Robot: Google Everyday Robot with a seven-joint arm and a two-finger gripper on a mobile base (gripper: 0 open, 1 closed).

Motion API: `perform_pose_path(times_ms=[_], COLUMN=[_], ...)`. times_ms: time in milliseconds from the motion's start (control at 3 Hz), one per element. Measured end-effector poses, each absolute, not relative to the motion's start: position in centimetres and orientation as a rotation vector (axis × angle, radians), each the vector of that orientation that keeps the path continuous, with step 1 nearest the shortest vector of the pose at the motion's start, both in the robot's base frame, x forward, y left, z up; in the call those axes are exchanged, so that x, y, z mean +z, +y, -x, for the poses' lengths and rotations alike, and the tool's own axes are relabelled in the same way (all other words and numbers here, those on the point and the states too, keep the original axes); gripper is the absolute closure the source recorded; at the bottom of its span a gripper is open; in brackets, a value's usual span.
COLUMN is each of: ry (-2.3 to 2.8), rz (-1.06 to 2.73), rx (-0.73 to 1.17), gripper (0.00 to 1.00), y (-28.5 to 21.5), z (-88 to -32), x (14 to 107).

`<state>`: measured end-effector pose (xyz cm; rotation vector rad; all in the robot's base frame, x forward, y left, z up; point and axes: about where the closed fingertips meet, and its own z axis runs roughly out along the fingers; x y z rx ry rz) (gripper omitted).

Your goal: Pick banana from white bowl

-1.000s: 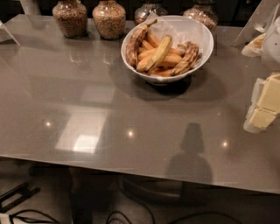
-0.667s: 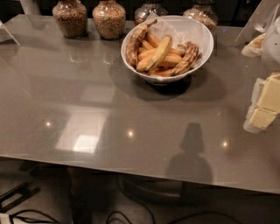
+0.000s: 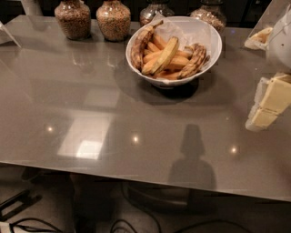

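Observation:
The white bowl (image 3: 210,35) stands at the back of the grey table (image 3: 91,109), right of centre, lined with white paper. Several bananas lie in it. The banana (image 3: 162,55), long, pale yellow and fairly straight, lies diagonally on top in the middle. A brown-speckled banana (image 3: 138,44) leans on the left rim and another (image 3: 194,60) lies on the right. Shorter orange-yellow bananas lie underneath. My gripper (image 3: 268,101) shows as cream-coloured parts at the right edge, to the right of the bowl and nearer the front, apart from it and holding nothing that shows.
Several glass jars of grain (image 3: 72,18) (image 3: 112,19) stand along the back edge, two more behind the bowl (image 3: 154,9). A clear holder (image 3: 261,34) stands at the back right. The table's front edge runs across the lower view, with cables on the floor (image 3: 27,223).

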<state>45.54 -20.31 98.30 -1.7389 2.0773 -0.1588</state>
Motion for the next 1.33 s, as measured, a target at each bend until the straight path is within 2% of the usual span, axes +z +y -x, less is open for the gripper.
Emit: perform_pose_path(times_ms=[333, 1333], ry=[1.772, 1.547], rz=[1.767, 1.853], rx=[-0.135, -0.272], gripper=[0.0, 0.0], y=[-16.1, -14.7], z=[-51.0, -53.5], x=[100.0, 101.5])
